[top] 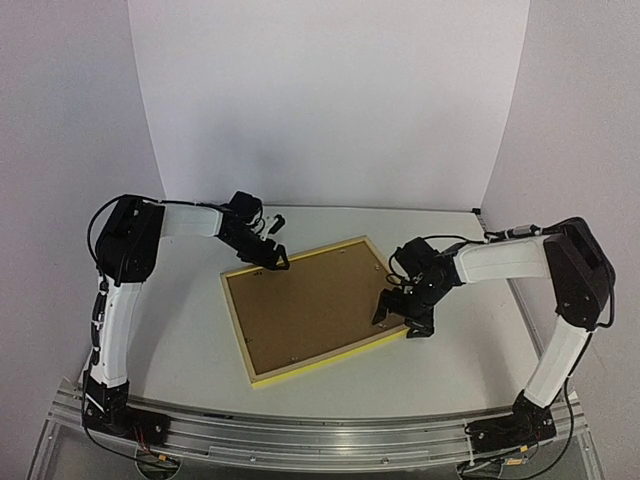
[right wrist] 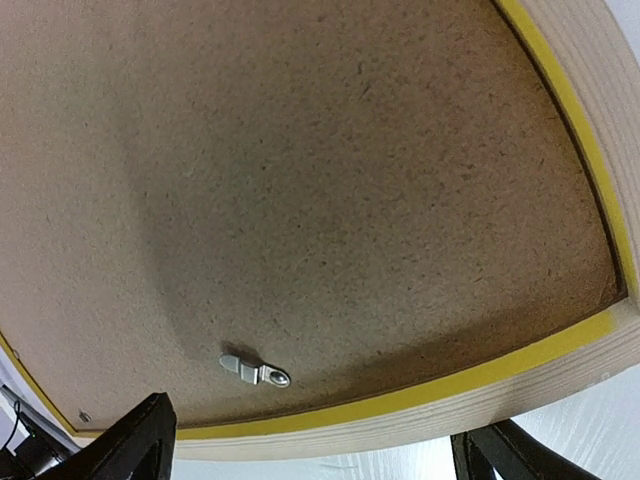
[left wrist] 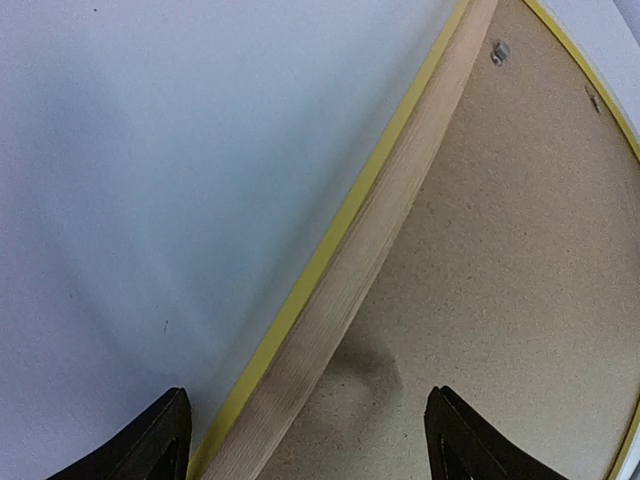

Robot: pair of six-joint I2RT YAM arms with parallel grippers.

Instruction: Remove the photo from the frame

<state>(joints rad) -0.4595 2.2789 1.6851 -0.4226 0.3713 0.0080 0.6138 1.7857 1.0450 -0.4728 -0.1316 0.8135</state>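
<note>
Right gripper (top: 402,316) spread over the metal clip (right wrist: 255,370); left gripper (top: 268,257) spread astride the frame (top: 300,366) rail. Frame face-down, backing board (top: 310,300) up; photo probably beneath, unseen. Risk: pushing the clip slides the unclamped frame.

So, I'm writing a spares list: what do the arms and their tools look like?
The left arm and right arm have white link shells and black joints. The left tool and right tool are black, with dark wedge-shaped fingers. A black cable loops by the left shoulder.
</note>
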